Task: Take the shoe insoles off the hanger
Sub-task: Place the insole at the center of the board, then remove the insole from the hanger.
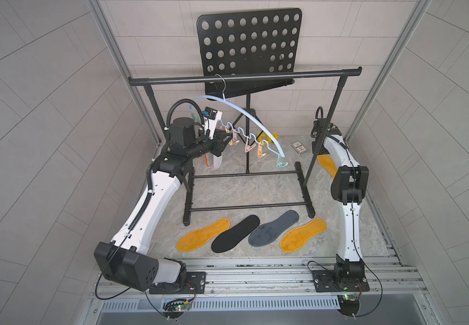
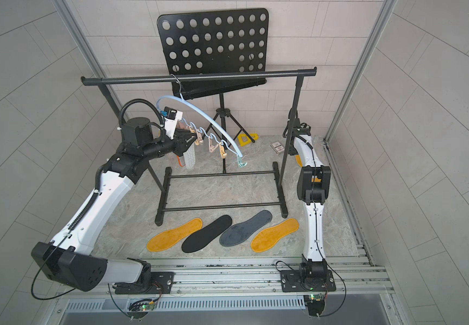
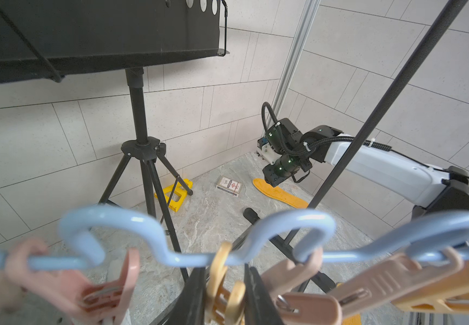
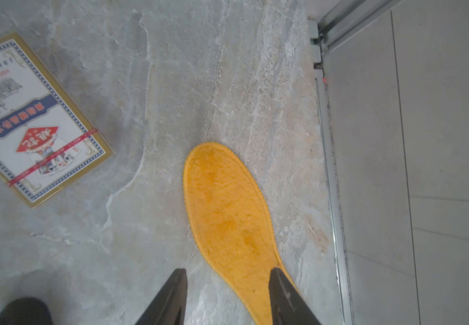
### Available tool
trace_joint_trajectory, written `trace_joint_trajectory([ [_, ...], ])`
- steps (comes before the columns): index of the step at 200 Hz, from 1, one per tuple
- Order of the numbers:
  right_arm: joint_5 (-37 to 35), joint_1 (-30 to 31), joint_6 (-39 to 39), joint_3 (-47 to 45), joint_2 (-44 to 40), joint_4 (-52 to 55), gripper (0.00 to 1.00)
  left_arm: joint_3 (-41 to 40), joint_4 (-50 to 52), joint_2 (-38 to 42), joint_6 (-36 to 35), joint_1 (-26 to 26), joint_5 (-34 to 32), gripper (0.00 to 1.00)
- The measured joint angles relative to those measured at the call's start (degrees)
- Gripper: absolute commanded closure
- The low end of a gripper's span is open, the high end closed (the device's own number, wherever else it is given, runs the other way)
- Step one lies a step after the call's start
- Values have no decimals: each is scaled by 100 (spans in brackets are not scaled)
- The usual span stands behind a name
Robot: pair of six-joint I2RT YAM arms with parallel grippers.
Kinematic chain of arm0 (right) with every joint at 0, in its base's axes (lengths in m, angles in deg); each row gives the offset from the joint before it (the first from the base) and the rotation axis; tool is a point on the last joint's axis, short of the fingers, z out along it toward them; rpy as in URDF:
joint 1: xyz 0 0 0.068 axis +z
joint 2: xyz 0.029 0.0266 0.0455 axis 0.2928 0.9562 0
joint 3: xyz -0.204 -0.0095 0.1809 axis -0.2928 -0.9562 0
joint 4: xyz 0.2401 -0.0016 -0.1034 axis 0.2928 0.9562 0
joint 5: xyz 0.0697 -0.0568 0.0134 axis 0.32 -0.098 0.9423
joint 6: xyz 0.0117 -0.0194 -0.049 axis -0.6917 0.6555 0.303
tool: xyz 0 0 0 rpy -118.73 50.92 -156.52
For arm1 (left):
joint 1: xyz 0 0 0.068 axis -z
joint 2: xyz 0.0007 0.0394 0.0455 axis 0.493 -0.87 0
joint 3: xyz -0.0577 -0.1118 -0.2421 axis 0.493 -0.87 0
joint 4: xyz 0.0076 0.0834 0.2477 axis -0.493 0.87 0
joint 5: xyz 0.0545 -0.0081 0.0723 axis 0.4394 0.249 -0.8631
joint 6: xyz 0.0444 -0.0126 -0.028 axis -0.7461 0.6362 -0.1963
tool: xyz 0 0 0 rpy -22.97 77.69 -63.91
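Left wrist: yellow clip [image 3: 218, 271] blurred, cropped

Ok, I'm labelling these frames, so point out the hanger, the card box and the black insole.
hanger [image 3: 298, 219]: left wrist view, top of a wavy loop.
card box [image 4: 36, 121]: right wrist view, its printed face.
black insole [image 1: 236, 233]: in a top view, its middle.

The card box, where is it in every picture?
Top view: card box at the back, past the black rack.
Top view: same place.
Left wrist view: between the yellow frame and the yellow insole, at.
Right wrist view: big, cut off by the picture's edge.
Shared landmark: that yellow insole lies beside it in all four.
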Motion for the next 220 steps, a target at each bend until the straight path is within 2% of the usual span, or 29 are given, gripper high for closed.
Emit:
trace_joint_trajectory([
  [16, 133, 0, -334, -885, -774, -48, 52, 0, -2, -7, 0, 0, -13, 82],
  [49, 435, -26, -1075, -3425, -3080, -597, 54, 0, 7, -7, -9, 0, -39, 82],
  [73, 599, -55, -1504, -4857, -4509, -835, 55, -2, 13, -7, -48, -2, -46, 81],
  [105, 699, 11, -1919, -6317, -5792, -907, 57, -46, -4, -2, -90, -2, -59, 81],
  [123, 793, 310, -2041, -6940, -6290, -1025, 58, -55, -24, -2, -101, -2, -59, 81],
  [150, 1436, 968, -1884, -8035, -7281, -1604, 59, -61, -31, -2, -101, -2, -63, 81],
  [183, 2647, 1233, -1322, -9180, -8817, -2455, 58, -63, -33, -2, -81, -2, -63, 81],
  [220, 3781, 1963, -649, -9831, -9324, -3003, 57, -63, -31, -2, -33, -2, -87, 81],
])
